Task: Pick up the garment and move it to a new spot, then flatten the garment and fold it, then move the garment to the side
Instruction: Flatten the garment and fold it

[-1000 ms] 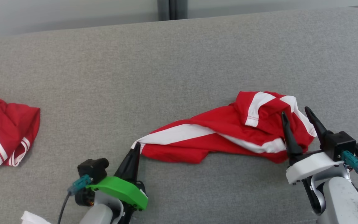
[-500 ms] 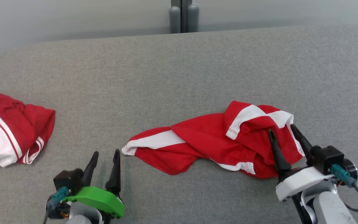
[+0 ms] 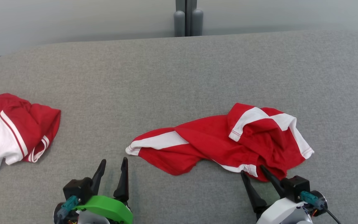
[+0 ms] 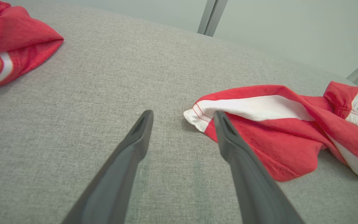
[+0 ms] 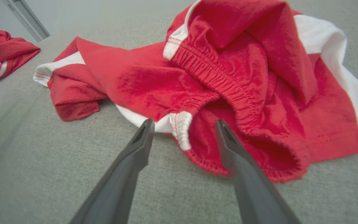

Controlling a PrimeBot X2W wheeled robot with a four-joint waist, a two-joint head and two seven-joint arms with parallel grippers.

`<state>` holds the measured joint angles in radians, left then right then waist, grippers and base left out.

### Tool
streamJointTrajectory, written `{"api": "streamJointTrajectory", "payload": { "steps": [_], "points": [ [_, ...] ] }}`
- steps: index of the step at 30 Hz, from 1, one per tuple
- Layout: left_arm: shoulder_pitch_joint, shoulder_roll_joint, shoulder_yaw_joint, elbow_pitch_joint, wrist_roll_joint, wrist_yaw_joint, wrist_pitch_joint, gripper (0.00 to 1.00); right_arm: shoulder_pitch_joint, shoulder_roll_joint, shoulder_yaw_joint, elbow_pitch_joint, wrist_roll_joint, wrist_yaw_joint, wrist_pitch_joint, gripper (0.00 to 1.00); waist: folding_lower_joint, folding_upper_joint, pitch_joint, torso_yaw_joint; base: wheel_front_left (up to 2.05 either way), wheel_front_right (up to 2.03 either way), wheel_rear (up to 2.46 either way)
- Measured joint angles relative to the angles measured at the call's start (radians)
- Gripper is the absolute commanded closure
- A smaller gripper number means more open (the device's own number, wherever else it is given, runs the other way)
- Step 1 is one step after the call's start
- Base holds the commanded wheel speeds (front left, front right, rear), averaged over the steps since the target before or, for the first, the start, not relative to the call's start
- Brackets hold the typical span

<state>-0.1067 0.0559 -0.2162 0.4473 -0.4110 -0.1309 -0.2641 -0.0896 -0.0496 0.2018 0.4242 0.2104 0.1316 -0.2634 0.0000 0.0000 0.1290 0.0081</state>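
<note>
Grey tabletop point(image 3: 179, 77) holds the red shorts point(image 3: 216, 146), crumpled near-right. Left end effector point(image 3: 114, 160) has just let go their hem point(image 3: 132, 150); right end effector point(image 3: 252, 169) likewise gapes empty, so flattening probably comes next.

On the worktop point(image 3: 166, 77) before me, the garment point(image 3: 222, 143) lies right of centre. My left hand point(image 3: 114, 160) sits just beside its left end, my right hand point(image 3: 252, 169) at its near edge, perhaps touching. Far left lies a second garment point(image 3: 14, 130).
</note>
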Motion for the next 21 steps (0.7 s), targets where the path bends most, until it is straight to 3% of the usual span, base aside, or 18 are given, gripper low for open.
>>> {"api": "streamJointTrajectory", "payload": {
  "steps": [1,2,3,4,5,21],
  "points": [
    [0.001,-0.001,0.001,0.000,0.001,0.000,0.000,0.00,-0.001,0.000,0.002,0.012,0.000,0.000,0.000,0.26,0.0000,0.0000,0.000,0.002,0.00,0.00,0.00],
    [0.001,-0.001,0.001,0.000,0.003,0.000,0.000,0.00,-0.003,0.000,0.005,0.020,0.000,0.000,0.000,0.57,0.0000,0.0000,0.000,0.004,0.00,0.00,0.00],
    [0.002,-0.002,0.001,0.000,0.005,0.000,0.000,0.00,-0.005,0.000,0.006,0.026,0.000,0.000,0.000,0.66,0.0000,0.0000,-0.001,0.006,0.00,0.00,0.00],
    [0.003,-0.002,0.002,0.000,0.006,0.000,0.000,0.00,-0.007,0.000,0.006,0.030,0.000,0.000,0.000,0.96,0.0000,0.0000,0.000,0.008,0.00,0.00,0.00],
    [0.003,-0.003,0.002,0.000,0.007,0.000,0.000,0.00,-0.009,0.000,0.006,0.033,0.002,0.000,0.000,1.00,0.0000,0.0000,0.000,0.010,0.00,0.00,0.00],
    [-0.002,-0.006,-0.082,0.008,-0.056,0.000,0.000,0.00,-0.021,-0.034,-0.095,-0.099,0.065,0.000,0.000,1.00,0.0000,0.0000,0.023,-0.016,0.00,0.00,0.00]
  ]
}}
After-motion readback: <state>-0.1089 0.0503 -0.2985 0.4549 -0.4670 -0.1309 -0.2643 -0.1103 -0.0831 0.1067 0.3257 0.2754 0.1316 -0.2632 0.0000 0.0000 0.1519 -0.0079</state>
